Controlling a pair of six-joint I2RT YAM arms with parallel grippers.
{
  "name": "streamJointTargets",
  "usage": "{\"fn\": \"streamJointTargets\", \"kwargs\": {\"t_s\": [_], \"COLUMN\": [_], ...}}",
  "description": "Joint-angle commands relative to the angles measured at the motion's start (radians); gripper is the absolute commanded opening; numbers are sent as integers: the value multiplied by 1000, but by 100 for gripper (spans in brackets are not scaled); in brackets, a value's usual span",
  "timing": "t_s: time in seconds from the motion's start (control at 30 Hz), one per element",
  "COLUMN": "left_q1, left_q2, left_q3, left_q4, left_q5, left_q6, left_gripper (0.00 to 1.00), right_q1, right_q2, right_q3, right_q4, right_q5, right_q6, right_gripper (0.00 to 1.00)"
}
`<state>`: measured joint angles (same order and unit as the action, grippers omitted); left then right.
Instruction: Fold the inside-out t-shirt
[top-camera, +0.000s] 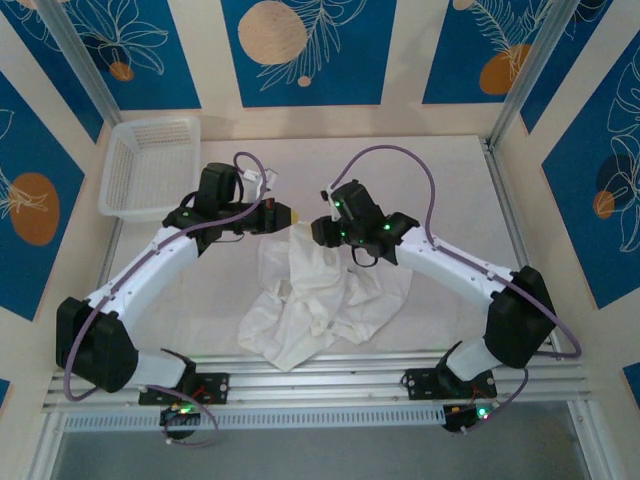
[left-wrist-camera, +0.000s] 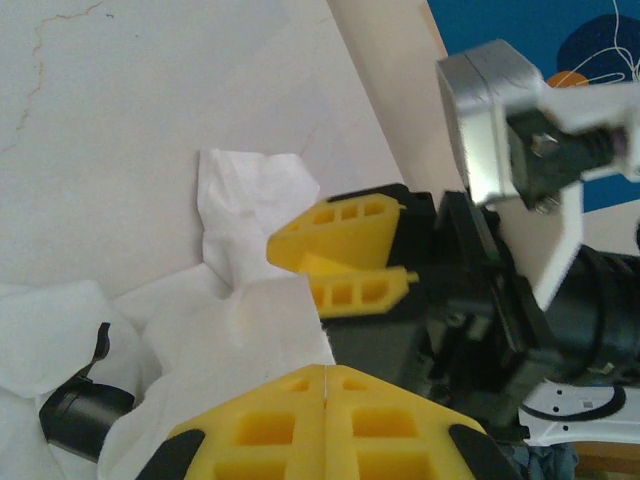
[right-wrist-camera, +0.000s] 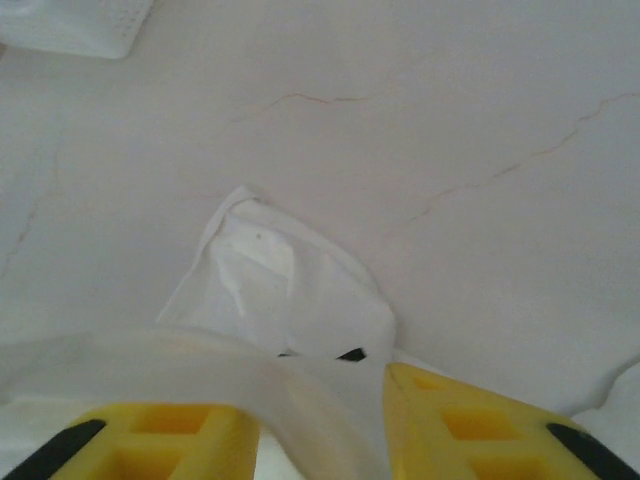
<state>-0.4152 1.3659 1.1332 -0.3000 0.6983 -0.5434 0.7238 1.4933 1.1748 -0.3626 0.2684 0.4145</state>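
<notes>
1. Inside-out t-shirt (top-camera: 320, 300) is lying crumpled on the white table (top-camera: 440, 180) in the top view, between the two arms and toward the near edge, with its far end rising toward both grippers. The white mesh basket (top-camera: 150, 170) is sitting at the far left corner, well apart from the shirt, its mesh floor and walls showing almost in full. The left gripper (top-camera: 287, 215) and right gripper (top-camera: 322, 228) are meeting tip to tip over the cloth's far end; their jaws are too small here to judge.

2. In the left wrist view, the left gripper (left-wrist-camera: 325, 385) is pressing its yellow fingers flat together. Whether any cloth is pinched between them cannot be told. The inside-out t-shirt (left-wrist-camera: 250, 200) is spreading below over the table (left-wrist-camera: 150, 80). The right gripper (left-wrist-camera: 300, 262) is facing in, jaws partly open at the cloth's edge. A dark rounded part (left-wrist-camera: 80, 410) is poking out at lower left, unidentifiable.

3. In the right wrist view, the right gripper (right-wrist-camera: 320, 420) is closing on a band of the shirt (right-wrist-camera: 270, 290) that is draping over one finger. The basket (right-wrist-camera: 80, 25) is being cut off at the top left corner.
</notes>
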Motion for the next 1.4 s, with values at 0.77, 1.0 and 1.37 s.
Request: {"fn": "streamJointTargets", "kwargs": {"t_s": [0.77, 1.0, 1.37], "left_q1": [-4, -4, -4], "left_q2": [-8, -5, -34], "left_q3": [18, 14, 20], "left_q4": [-21, 0, -62], "left_q5": [-22, -16, -52], "left_q6": [28, 3, 42], "left_gripper": [0, 0, 0], "right_q1": [-191, -53, -107], "right_q2": [-267, -96, 75], "right_q3": [-179, -11, 74], "right_q4": [-155, -183, -268], "right_q5": [-459, -52, -68], "right_q6": [79, 53, 74], "right_gripper": [46, 63, 36]}}
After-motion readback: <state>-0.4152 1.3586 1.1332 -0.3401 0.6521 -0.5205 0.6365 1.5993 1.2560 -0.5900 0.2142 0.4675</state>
